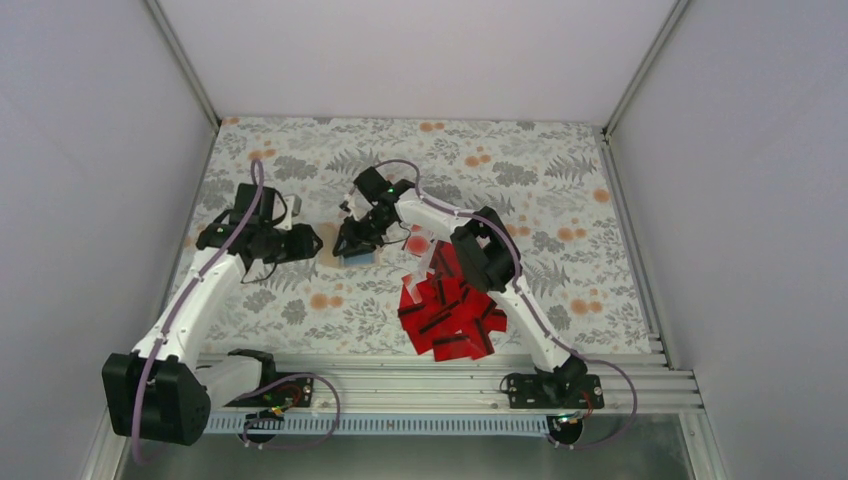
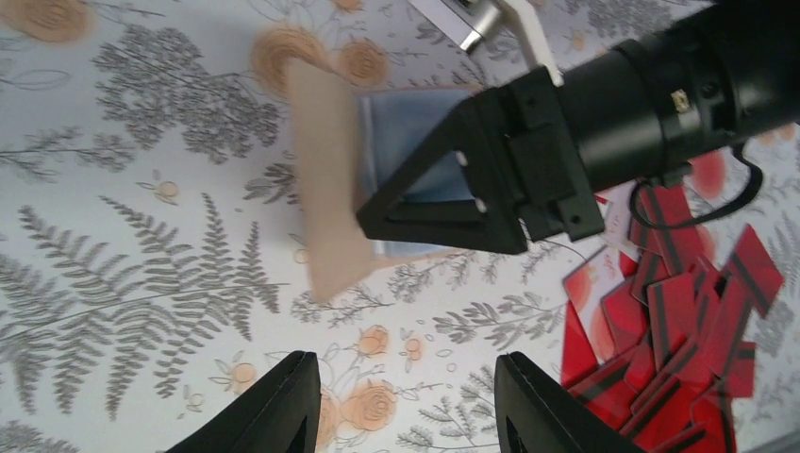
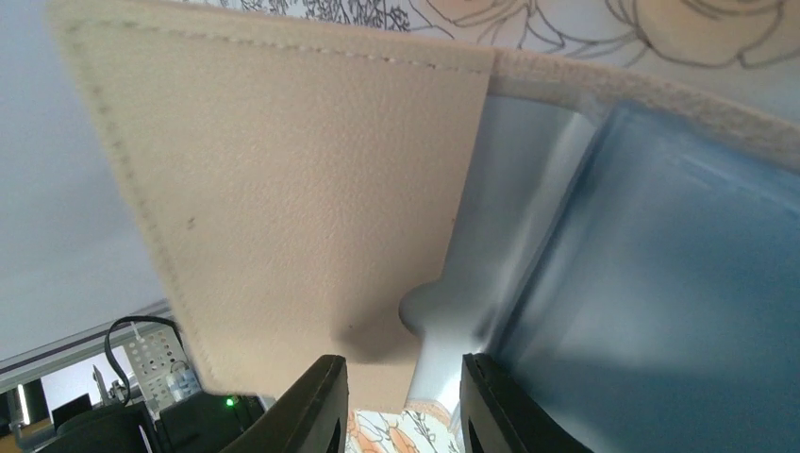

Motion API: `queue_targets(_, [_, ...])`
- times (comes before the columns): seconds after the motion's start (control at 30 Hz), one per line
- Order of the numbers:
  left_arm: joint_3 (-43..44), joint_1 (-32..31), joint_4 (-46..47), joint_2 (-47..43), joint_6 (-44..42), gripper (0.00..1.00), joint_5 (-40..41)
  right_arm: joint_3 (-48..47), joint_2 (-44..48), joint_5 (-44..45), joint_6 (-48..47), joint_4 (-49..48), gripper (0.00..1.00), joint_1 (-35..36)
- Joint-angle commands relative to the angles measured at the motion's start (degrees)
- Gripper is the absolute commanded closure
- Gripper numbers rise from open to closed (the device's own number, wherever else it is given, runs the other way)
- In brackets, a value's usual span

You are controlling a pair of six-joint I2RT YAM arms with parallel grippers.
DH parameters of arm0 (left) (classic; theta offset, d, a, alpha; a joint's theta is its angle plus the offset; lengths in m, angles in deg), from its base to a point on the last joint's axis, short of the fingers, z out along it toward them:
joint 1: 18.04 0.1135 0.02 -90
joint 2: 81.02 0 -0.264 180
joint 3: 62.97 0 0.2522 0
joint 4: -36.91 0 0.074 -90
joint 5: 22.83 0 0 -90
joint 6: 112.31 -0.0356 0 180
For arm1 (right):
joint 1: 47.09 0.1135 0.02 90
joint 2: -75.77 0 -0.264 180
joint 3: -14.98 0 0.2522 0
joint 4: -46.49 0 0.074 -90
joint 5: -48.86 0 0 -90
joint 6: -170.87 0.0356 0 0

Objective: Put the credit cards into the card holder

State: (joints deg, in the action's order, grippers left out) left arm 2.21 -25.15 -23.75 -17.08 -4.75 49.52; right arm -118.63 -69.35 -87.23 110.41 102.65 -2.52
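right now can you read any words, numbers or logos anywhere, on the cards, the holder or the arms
No text can be read in any view.
credit cards: red faces and black stripes, any print too small to read.
card holder: plain tan with stitching, no brand showing.
tiny gold tag on the right arm: too small to read.

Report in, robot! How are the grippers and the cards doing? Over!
Left gripper open, empty, near card holder. Right gripper slightly open at holder's pocket, no card visible. Credit cards piled on cloth. Nothing blocking.
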Motion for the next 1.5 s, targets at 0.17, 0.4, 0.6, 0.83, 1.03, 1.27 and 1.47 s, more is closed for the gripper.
queue_targets(0.17, [-6.2,1.2,8.6,5.3,0.8,0.53,-9.2,-2.9,-2.3,3.2,1.4,2.8,0.67,0.8])
queue_targets(0.4, [-5.2,3.3,15.2,17.2,0.0,0.53,-12.3,-2.4,-0.9,4.1,-0.5,4.7,0.66,0.5])
queue_targets(0.6, [-2.8,3.9,16.5,23.2,0.0,0.54,-11.5,-2.1,0.9,3.4,-2.2,5.1,0.65,-0.2])
queue_targets(0.83, [-5.0,5.3,18.8,25.7,0.6,0.66,-10.9,-1.4,5.1,3.0,-4.1,6.6,0.65,-2.0])
queue_targets(1.03, [-7.4,5.3,22.6,27.5,1.3,0.89,-14.8,3.1,10.8,5.1,-4.6,6.8,0.66,-4.4])
queue_targets(1.27, [-11.8,5.3,23.5,22.6,4.3,0.91,-16.6,9.8,17.4,16.6,-7.6,9.8,0.66,-6.7])
queue_targets(1.47, [-15.8,5.3,23.6,17.9,7.7,0.84,-17.3,18.2,23.0,24.7,-9.4,9.5,0.66,-9.1])
